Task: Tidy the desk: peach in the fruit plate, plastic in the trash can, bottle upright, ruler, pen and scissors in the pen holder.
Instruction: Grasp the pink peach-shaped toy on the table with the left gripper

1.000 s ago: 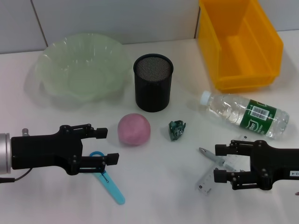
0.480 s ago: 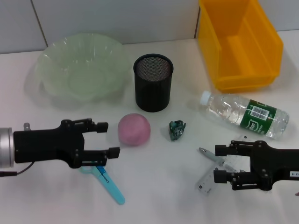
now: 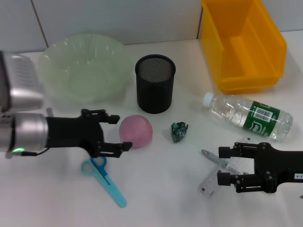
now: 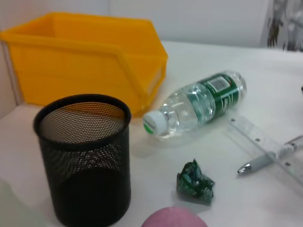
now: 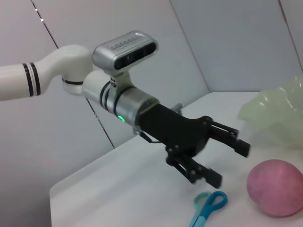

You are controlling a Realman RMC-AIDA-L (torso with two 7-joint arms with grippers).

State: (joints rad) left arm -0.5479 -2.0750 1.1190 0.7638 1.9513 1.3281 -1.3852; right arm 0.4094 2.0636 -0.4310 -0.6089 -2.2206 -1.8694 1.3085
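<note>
The round pink peach lies on the white desk just in front of the black mesh pen holder. The left gripper is spread wide and empty beside the peach. The right gripper hangs open, holding nothing, well right of the holder.

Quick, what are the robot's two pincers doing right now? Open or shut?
Left pincer: open, holding nothing, right beside the pink peach.
Right pincer: open, holding nothing, over the pen and ruler.
</note>
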